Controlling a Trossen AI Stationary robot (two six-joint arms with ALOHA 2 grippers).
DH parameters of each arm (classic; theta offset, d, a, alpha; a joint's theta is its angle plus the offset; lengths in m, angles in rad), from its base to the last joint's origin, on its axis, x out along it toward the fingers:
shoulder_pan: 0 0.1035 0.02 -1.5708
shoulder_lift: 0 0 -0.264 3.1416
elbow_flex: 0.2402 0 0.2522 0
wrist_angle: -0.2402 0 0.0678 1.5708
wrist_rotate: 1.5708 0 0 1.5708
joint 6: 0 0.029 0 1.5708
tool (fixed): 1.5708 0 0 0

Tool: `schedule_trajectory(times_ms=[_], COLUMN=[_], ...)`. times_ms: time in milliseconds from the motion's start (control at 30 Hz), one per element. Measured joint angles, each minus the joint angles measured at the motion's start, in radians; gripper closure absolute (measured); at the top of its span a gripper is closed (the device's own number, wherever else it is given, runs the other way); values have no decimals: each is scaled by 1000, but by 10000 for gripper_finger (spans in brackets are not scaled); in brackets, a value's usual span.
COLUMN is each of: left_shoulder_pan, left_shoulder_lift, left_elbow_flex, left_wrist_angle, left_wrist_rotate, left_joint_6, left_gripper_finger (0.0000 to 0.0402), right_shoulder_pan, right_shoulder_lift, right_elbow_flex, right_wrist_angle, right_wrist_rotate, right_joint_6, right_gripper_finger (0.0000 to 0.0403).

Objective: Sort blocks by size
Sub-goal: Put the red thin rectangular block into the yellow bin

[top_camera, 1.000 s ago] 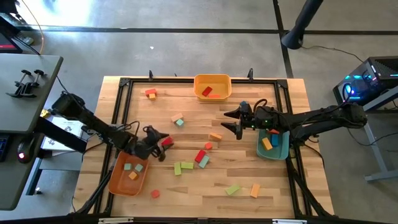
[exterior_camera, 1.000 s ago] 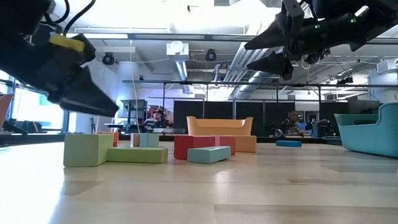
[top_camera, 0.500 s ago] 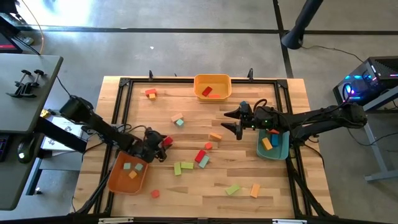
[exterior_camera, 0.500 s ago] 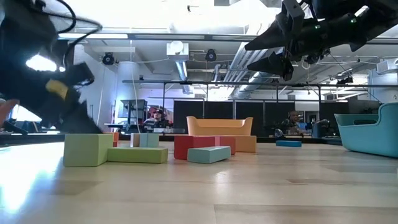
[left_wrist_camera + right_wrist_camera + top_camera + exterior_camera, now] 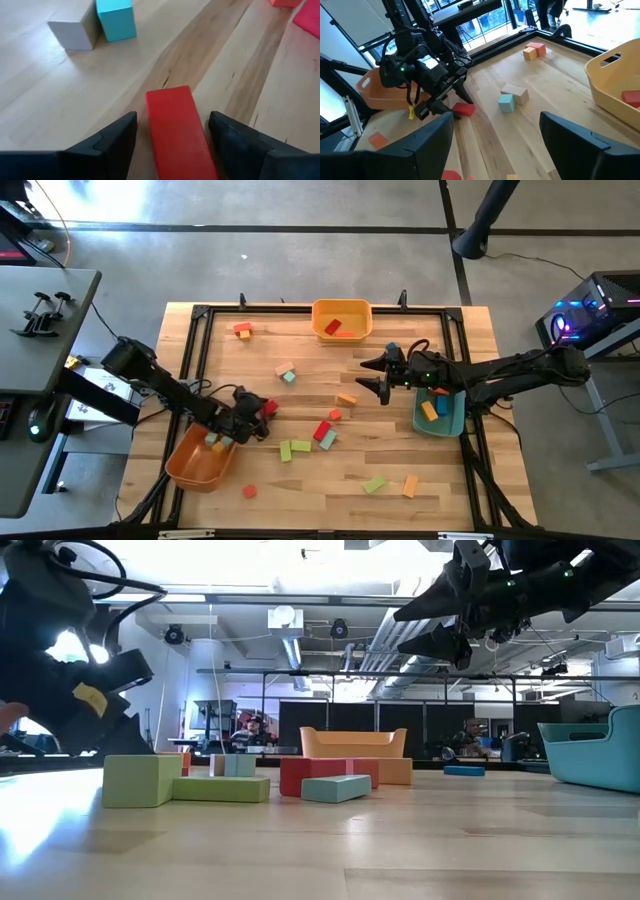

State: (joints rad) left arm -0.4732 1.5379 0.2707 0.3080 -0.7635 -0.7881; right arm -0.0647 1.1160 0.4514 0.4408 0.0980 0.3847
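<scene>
Two arms: both over the worktop (image 5: 420, 470); the left one is at work, the right one waits.
Worktop: blocks lie scattered across it, the densest group just beyond the left tool toward the centre.
Orange tray (image 5: 196, 466): directly behind and beneath the left tool; it sits tilted, apparently nudged by the arm, with a few small blocks inside.
Teal tray (image 5: 452, 423): just behind the right tool, holding some blocks.
Yellow tray (image 5: 341, 330): far side of the worktop, well apart from both tools, holding red blocks.
Right tool (image 5: 381, 376): raised above the worktop, fingers wide apart, holding nothing.
Left tool (image 5: 172, 145): low over the worktop, fingers apart, straddling the red block without clamping it.
Red block (image 5: 176, 131): a long bar lying flat between the left fingers.
Step in hand: judged to be the pick of this red block.
Next move: close the fingers on the bar's long sides, lift clear, then carry it to the tray matching its size; which tray that is cannot be told for certain.
</scene>
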Motion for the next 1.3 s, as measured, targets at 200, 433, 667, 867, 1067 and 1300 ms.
schedule_trajectory(times_ms=[200,433,667,867,1067,1300], left_shoulder_pan=[-1,-1,5,16,17,17], left_shoulder_lift=[0,0,0,0,0,-1], left_elbow_flex=[19,20,21,21,21,21], left_wrist_angle=[3,10,34,35,46,142], left_wrist_rotate=[20,18,4,3,-1,23], left_joint_6=[39,30,39,40,41,123], left_gripper_finger=[163,163,163,163,163,163], right_shoulder_pan=[0,21,34,34,34,34], right_shoulder_lift=[0,0,0,0,0,0], right_elbow_flex=[0,0,0,0,0,0], right_wrist_angle=[0,0,0,1,2,4], right_wrist_rotate=[-1,2,7,8,10,10], right_joint_6=[8,8,1,1,1,1], right_gripper_finger=[112,112,112,112,112,112])
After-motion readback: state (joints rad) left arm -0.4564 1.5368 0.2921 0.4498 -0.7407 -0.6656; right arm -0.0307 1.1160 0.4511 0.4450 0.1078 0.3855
